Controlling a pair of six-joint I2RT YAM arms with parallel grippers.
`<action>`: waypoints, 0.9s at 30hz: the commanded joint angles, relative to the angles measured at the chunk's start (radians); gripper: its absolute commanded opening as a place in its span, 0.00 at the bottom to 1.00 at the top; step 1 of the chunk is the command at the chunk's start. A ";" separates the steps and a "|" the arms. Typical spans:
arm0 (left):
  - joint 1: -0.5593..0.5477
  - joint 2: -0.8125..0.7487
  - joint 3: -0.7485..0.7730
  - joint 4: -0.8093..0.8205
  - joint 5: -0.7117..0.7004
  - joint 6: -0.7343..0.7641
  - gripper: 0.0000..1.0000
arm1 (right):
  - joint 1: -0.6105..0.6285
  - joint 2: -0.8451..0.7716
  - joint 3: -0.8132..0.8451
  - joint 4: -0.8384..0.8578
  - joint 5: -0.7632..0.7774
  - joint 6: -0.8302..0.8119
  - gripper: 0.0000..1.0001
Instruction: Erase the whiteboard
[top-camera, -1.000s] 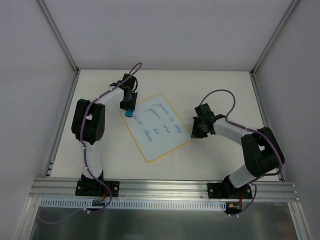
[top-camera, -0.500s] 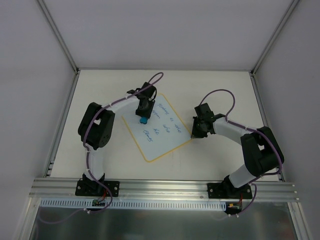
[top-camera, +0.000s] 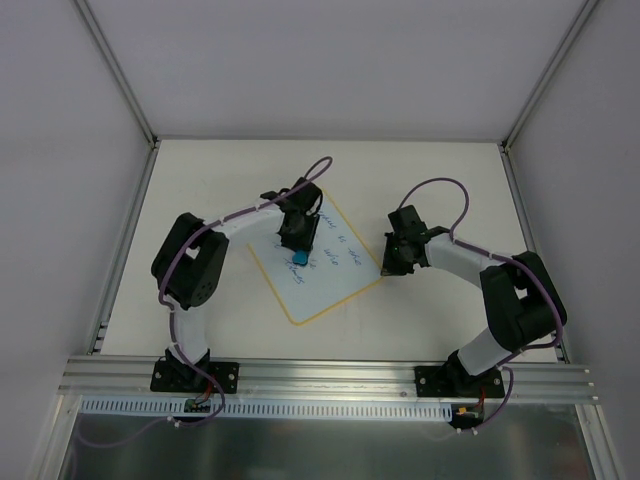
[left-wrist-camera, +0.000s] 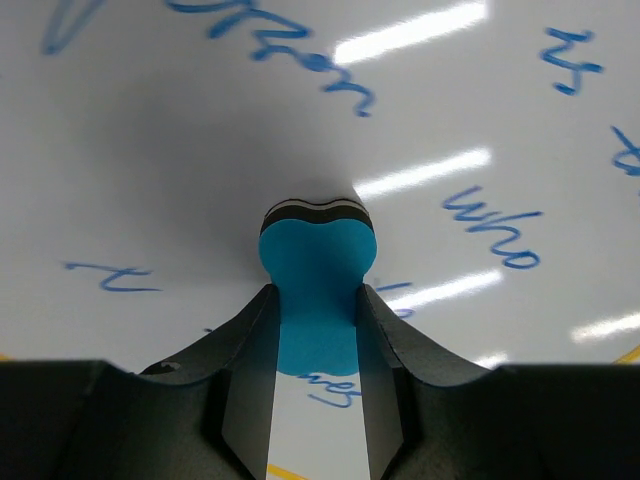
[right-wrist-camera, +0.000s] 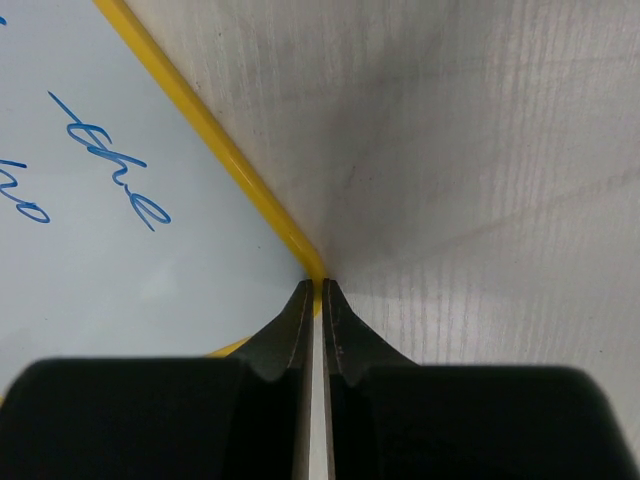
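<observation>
The whiteboard (top-camera: 318, 292) lies flat on the pale table (top-camera: 440, 180) in the middle of the top view. It is turned like a diamond, and its yellow border shows clearly along the lower edges. Blue handwriting (left-wrist-camera: 492, 232) covers part of its surface. In the left wrist view the word "who" sits at centre right and more words run along the top of the frame. The left gripper (top-camera: 299, 248) stands over the upper middle of the board. Its jaws pinch a blue eraser (left-wrist-camera: 316, 258), whose dark felt end meets the board surface. The right gripper (right-wrist-camera: 321, 290) is at the board's right corner, centre right in the top view. Its fingers are pressed together with nothing between them, the tips right at the yellow border where it meets the table.
</observation>
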 joint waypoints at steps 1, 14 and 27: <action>0.136 -0.010 -0.037 -0.103 -0.081 0.005 0.00 | 0.007 0.049 -0.026 -0.072 0.041 -0.017 0.00; 0.276 0.041 0.006 -0.106 -0.080 0.073 0.00 | 0.007 0.042 -0.038 -0.072 0.038 -0.019 0.00; -0.146 0.027 -0.064 -0.108 0.026 -0.022 0.00 | 0.007 0.055 -0.026 -0.070 0.039 -0.017 0.00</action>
